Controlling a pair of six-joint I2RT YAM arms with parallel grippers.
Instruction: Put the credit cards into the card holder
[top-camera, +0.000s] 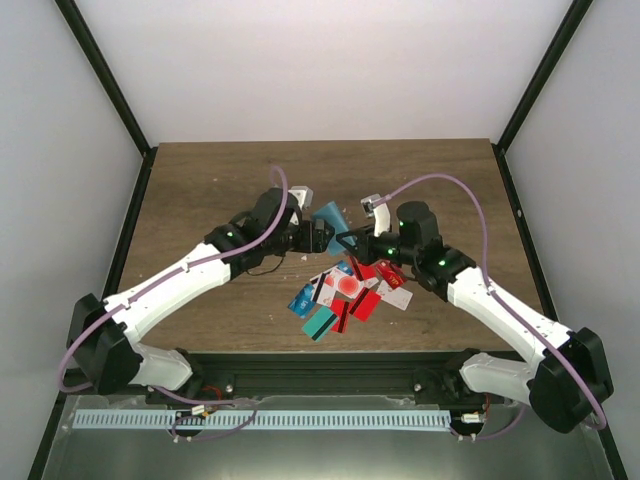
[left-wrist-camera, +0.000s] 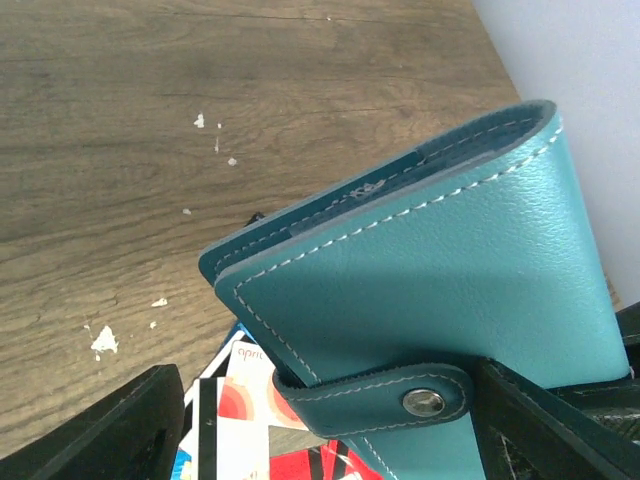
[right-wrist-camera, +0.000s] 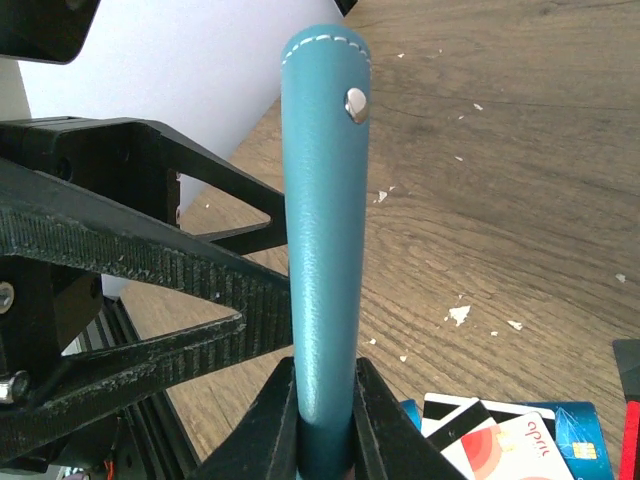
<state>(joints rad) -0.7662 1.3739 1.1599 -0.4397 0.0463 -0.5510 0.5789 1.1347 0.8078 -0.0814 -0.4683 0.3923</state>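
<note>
Nearest the right wrist camera, the right gripper (right-wrist-camera: 325, 378) is clamped on the holder (right-wrist-camera: 322, 200); one finger is pressed to each face, the holder seen edge-on between them.

Holder: teal, white-stitched, held between the two grippers above the table (top-camera: 200, 190), by my judgement clear of it; closed, with the strap (left-wrist-camera: 370, 395) drawn across the open edge and the snap (left-wrist-camera: 424, 402) fastened; the long axis runs straight out from the right jaws, with the snap end farthest from them.

Left gripper (left-wrist-camera: 328, 400): jaws well apart; the strap and snap lie in the gap; one finger (left-wrist-camera: 545, 425) is touching or just beside the holder; the other finger (left-wrist-camera: 110, 430) is clear of it, with cards showing in the space between; not clamped on anything that I can see.

Governing relation: the right arm has the hold, while the left is the nearer to the fastening; no card can go in while the snap is shut, so the next move appears to fall to the left jaws, at the strap.

Cards (top-camera: 345, 295): a loose overlapping heap of red, teal, blue and white on the table, just on the arm-base side of the grippers and below the holder; none is inside it.

Writing: a white card with red circles (left-wrist-camera: 245, 395) bears a short printed word near one edge; the letters read 'april'; a chip shows on a blue card (right-wrist-camera: 575, 440); no brand or label can be made out on the holder.
</note>
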